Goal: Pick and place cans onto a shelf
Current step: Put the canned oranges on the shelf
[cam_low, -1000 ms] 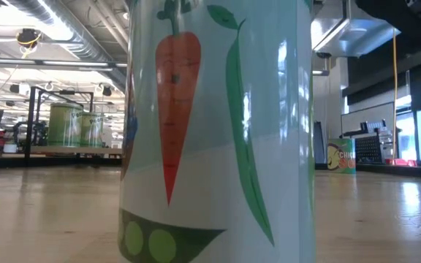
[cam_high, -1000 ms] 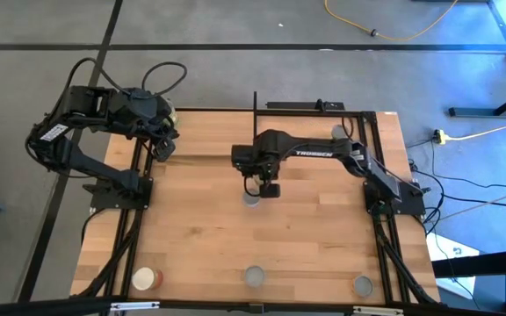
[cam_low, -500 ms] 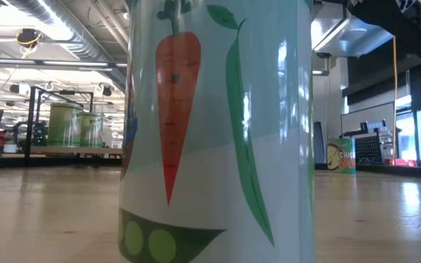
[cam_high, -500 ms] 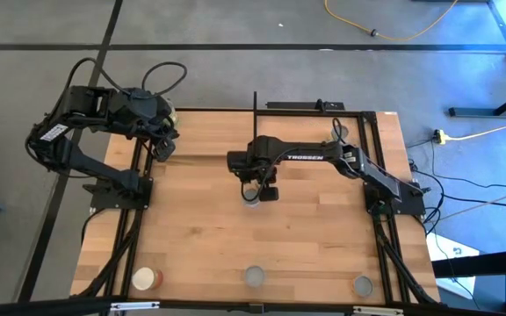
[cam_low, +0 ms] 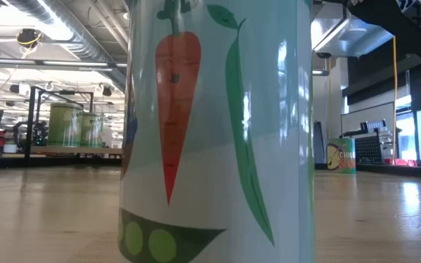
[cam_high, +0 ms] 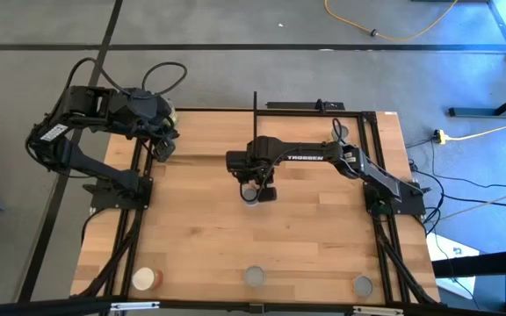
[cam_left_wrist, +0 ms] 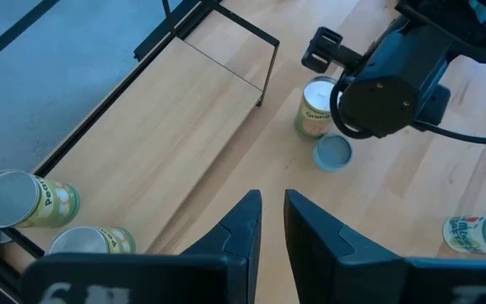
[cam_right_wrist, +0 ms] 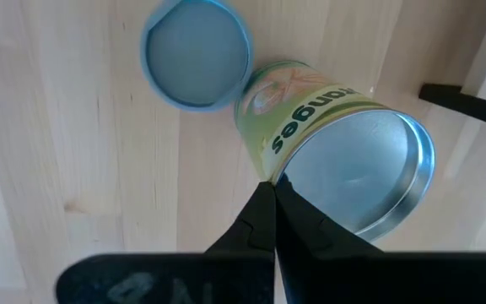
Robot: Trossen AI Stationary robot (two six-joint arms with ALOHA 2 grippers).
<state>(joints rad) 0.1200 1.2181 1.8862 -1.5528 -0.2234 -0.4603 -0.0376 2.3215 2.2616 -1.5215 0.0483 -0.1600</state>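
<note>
My right gripper (cam_right_wrist: 270, 196) is shut over the middle of the table (cam_high: 257, 188). Its fingertips are right beside a green-yellow can (cam_right_wrist: 336, 160) that stands upright on the table. A blue-rimmed can (cam_right_wrist: 197, 55) stands next to it; both also show in the left wrist view (cam_left_wrist: 317, 105). My left gripper (cam_left_wrist: 268, 211) waits over the table's far left corner, its fingers a narrow gap apart and empty. The shelf (cam_left_wrist: 184, 127) lies below it, with two green-yellow cans (cam_left_wrist: 24, 201) at its left end. My right gripper's shut fingertips (cam_right_wrist: 264, 198) point down beside the label side (cam_right_wrist: 287, 139) of the green-yellow can. I cannot tell whether they touch it. The can stands upright on the table.
Three cans stand along the table's near edge (cam_high: 146, 278), (cam_high: 254, 276), (cam_high: 362, 284). The middle one, with a carrot-and-pea label (cam_low: 218, 131), fills the low view. Another can (cam_left_wrist: 471, 232) stands at the far right. Black frame rods (cam_high: 255, 110) rise near the shelf.
My right gripper has gone a little toward the table's left edge and now stands over the two cans at the middle. The cans have not moved.
</note>
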